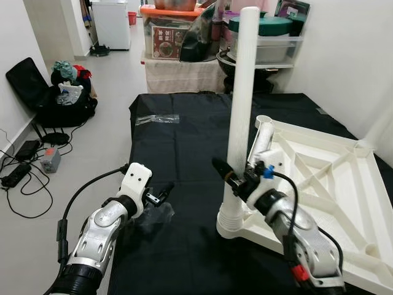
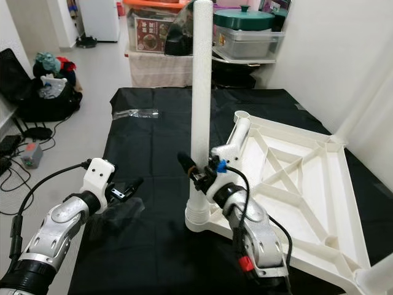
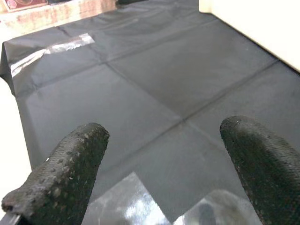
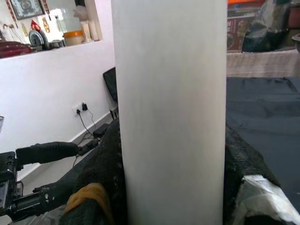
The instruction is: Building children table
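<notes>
A white children's tabletop (image 1: 331, 184) lies upside down on the black cloth, ribs facing up. One white leg (image 1: 241, 117) stands upright in the near left corner socket (image 1: 232, 222). My right gripper (image 1: 236, 178) is shut on this leg low down, one finger (image 4: 101, 178) on each side. A second white leg (image 1: 261, 140) lies tilted on the tabletop behind it. My left gripper (image 1: 161, 195) is open, hovering low over the cloth and a clear plastic bag (image 3: 140, 206), left of the standing leg.
The black cloth (image 1: 184, 153) covers a table ahead, with a clear plastic wrapper (image 1: 157, 119) at its far left. Storage boxes and a pot (image 1: 264, 31) stand behind. A black bag with clothes (image 1: 61, 92) and cables (image 1: 24, 166) lie to the left.
</notes>
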You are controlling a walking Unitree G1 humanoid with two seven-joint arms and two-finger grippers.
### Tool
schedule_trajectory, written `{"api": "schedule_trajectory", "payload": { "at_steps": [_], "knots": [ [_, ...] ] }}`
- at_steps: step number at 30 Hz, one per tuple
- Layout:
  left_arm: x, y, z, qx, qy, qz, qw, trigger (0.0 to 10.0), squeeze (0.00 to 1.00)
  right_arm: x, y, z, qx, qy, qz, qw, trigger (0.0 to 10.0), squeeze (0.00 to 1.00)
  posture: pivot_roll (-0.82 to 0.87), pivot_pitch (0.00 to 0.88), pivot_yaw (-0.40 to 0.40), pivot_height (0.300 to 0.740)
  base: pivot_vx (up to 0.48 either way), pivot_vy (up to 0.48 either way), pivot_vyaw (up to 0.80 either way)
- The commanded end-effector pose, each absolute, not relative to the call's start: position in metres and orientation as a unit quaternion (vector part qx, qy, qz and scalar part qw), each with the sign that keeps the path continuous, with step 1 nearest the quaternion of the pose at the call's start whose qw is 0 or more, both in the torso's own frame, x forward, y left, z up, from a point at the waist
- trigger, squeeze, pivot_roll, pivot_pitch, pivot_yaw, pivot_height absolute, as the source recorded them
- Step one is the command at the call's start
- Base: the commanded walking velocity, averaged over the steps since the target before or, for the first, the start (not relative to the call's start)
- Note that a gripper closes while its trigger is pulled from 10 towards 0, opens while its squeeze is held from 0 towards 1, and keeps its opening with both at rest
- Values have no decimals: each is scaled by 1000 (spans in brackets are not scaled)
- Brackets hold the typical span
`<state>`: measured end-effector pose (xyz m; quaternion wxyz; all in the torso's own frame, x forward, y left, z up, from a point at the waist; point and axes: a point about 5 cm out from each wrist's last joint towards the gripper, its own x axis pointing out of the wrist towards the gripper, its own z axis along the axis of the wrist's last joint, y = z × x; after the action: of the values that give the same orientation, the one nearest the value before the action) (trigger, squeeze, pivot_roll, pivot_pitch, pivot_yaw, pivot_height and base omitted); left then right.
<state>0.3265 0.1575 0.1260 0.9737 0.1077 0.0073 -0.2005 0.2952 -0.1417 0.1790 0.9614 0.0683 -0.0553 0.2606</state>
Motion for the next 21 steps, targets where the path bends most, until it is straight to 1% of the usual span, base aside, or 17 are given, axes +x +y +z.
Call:
{"api": "schedule_trajectory", "payload": {
  "at_steps": [1,5,11,14,21],
  "knots": [
    [328,158,126,123,8,-206,971,10000,0,293,-151,170,97,-46,247,963,10000,0,61,0,-57,740,0,0,0],
    [329,159,127,125,8,-205,971,10000,0,291,-160,173,113,-67,223,966,10000,0,58,0,-53,740,0,0,0],
    [329,158,126,125,8,-207,970,10000,0,285,-160,172,119,-79,228,963,10000,0,55,0,-46,740,0,0,0],
    [330,158,127,128,6,-209,970,10000,0,277,-158,169,111,-88,248,958,10000,0,55,0,-38,740,0,0,0],
    [332,160,129,131,4,-210,969,10000,0,275,-158,169,105,-102,245,958,10000,0,55,0,-35,740,0,0,0]
  ]
}}
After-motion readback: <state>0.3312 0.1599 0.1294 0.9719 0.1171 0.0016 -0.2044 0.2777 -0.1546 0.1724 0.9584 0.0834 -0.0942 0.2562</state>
